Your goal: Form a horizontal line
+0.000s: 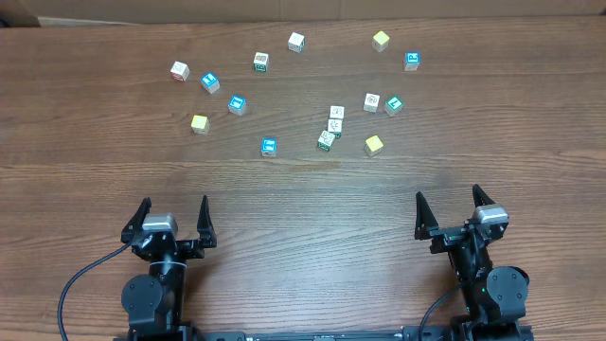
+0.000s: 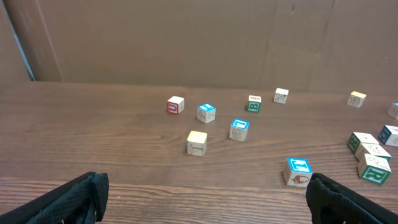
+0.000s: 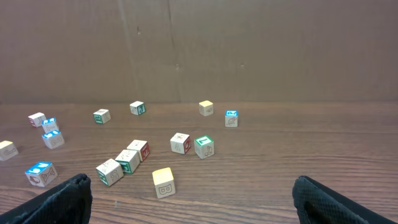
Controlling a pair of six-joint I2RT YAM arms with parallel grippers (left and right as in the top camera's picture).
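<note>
No horizontal line of four cubes shows; the small cubes lie scattered over the far half of the wooden table (image 1: pixel 303 199). Blue-faced cubes sit at centre (image 1: pixel 269 146), left (image 1: pixel 237 104) and far right (image 1: pixel 412 61). Pale yellow cubes sit at left (image 1: pixel 199 123), right (image 1: pixel 374 144) and far back (image 1: pixel 381 40). White printed cubes (image 1: pixel 335 119) cluster at centre. My left gripper (image 1: pixel 174 220) and right gripper (image 1: pixel 447 214) are open and empty at the near edge, well short of the cubes. The left wrist view (image 2: pixel 202 199) shows a blue cube (image 2: pixel 299 171) near the right finger. The right wrist view (image 3: pixel 193 199) shows a yellow cube (image 3: pixel 163 181) ahead.
Other loose cubes lie at the back: a white and red one (image 1: pixel 179 69), a white and green one (image 1: pixel 260 62), a white one (image 1: pixel 296 42) and a green one (image 1: pixel 393 104). A brown cardboard wall (image 2: pixel 199 37) stands behind the table.
</note>
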